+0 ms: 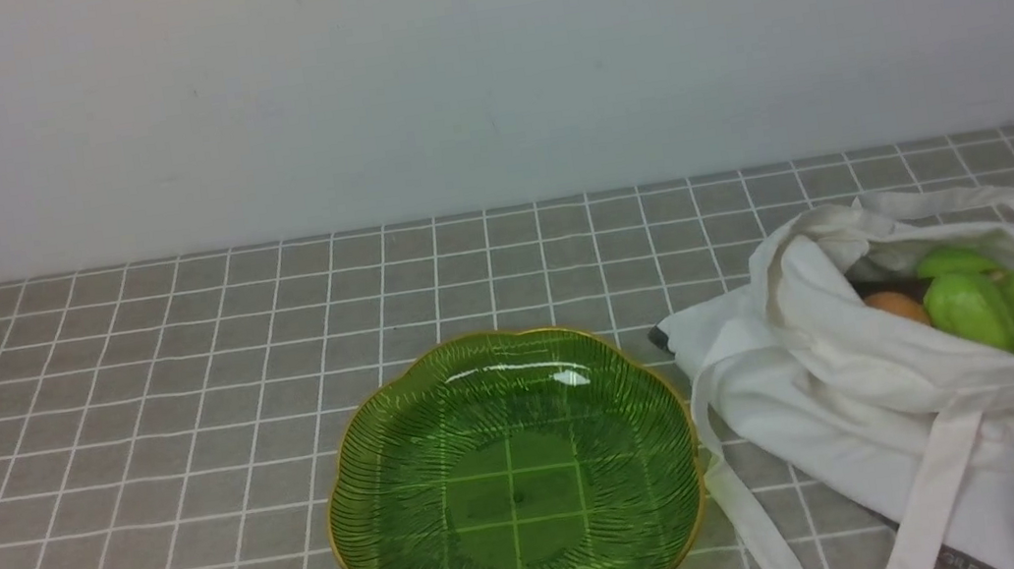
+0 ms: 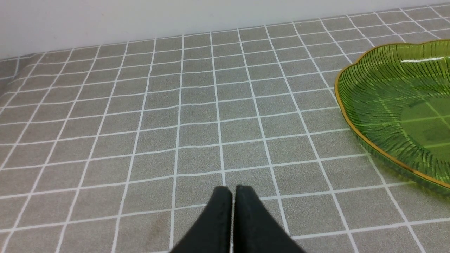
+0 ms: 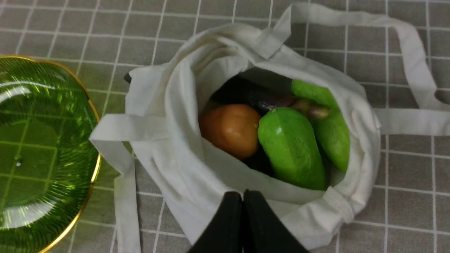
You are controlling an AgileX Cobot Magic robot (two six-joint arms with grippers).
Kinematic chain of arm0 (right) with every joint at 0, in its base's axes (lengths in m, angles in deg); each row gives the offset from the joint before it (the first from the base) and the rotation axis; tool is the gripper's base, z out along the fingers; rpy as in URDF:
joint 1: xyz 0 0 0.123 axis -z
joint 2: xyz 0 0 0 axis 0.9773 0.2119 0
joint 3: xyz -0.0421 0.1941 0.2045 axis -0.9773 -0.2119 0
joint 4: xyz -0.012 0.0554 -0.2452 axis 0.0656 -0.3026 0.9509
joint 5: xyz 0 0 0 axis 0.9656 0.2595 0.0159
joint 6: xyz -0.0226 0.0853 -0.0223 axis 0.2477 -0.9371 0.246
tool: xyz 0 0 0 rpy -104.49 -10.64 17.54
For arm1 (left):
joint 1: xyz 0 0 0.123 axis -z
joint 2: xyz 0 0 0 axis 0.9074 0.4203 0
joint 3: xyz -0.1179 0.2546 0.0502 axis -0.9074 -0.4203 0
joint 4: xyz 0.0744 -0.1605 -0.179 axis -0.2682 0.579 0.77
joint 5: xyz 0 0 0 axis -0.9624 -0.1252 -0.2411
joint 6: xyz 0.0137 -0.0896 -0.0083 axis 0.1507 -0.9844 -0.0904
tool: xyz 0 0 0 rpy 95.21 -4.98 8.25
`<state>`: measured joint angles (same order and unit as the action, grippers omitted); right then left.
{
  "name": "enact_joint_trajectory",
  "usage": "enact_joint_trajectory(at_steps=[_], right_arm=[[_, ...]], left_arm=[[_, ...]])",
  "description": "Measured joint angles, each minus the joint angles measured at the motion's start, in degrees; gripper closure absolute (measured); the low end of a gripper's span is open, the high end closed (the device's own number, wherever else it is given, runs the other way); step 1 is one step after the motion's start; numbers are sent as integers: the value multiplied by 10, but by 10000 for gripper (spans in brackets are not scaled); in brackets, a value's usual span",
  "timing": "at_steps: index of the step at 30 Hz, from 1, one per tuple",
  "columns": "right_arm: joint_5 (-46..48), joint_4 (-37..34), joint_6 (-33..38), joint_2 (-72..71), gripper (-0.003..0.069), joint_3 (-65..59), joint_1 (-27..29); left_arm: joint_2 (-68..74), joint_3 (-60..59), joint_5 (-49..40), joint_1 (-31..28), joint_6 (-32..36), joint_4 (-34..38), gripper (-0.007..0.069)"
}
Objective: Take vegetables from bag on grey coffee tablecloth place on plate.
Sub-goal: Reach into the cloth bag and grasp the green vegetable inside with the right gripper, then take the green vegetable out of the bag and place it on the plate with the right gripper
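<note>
Front view: green glass plate (image 1: pixel 412 457) sits on the checked tablecloth (image 1: pixel 136 396) front and centre, with the white bag (image 1: pixel 840 396) just to its right. Plain pale wall (image 1: pixel 437 66) behind.
plate: nothing on it, and you can see the grid lines right through the glass.
bag: rumpled, mouth open, straps (image 1: pixel 937 482) flopped out over the cloth, one lying right by the plate's rim.
veg: all inside the bag. Light green gourds (image 1: pixel 972 308) are on the right side of the opening, an orange round one (image 1: pixel 895 306) is touching them on the left, and a dark purplish stalk (image 3: pixel 253 95) is tucked in behind.
left gripper (image 2: pixel 232 191): fingers pressed together with nothing between them, low over bare tablecloth, the plate nearby but apart.
right gripper (image 3: pixel 242 195): fingers squeezed together too, empty, tips high above the bag, well clear of the biggest gourd. They don't touch the fabric.
</note>
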<state>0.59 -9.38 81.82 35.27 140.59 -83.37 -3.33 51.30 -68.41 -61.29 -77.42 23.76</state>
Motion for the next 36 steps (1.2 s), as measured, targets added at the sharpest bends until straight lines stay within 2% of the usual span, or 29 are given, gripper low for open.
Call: enact_joint_trajectory(at_steps=[3,7,9,10,11,12,13,14,15,17,20,22,23,24,25,26,30,36], right_arm=[[-7,0,17,81,647,16,0],[-27,5,20,141,564,20,0],[-54,7,21,170,480,20,0],[-57,8,21,170,471,20,0],[-84,16,21,193,388,20,-1],[-87,18,21,193,378,20,-1],[-105,27,21,212,304,20,-1],[-112,34,19,222,260,20,-1],[-112,35,19,225,251,20,-1],[-114,58,13,250,159,20,-1],[-114,87,-2,271,112,20,-1],[-114,99,-10,279,111,20,-1],[-117,106,-19,284,148,20,-1],[-117,106,-19,284,148,20,-1],[-119,107,-19,284,239,21,-1],[-119,107,-19,284,280,25,-1],[-107,99,-19,273,281,45,-1],[-69,30,-5,181,281,105,-1]], left_arm=[[0,0,0,0,0,0,629],[0,0,0,0,0,0,629],[0,0,0,0,0,0,629],[0,0,0,0,0,0,629],[0,0,0,0,0,0,629],[0,0,0,0,0,0,629],[0,0,0,0,0,0,629],[0,0,0,0,0,0,629],[0,0,0,0,0,0,629],[0,0,0,0,0,0,629],[0,0,0,0,0,0,629],[0,0,0,0,0,0,629],[0,0,0,0,0,0,629],[0,0,0,0,0,0,629],[0,0,0,0,0,0,629],[0,0,0,0,0,0,629],[0,0,0,0,0,0,629],[0,0,0,0,0,0,629]])
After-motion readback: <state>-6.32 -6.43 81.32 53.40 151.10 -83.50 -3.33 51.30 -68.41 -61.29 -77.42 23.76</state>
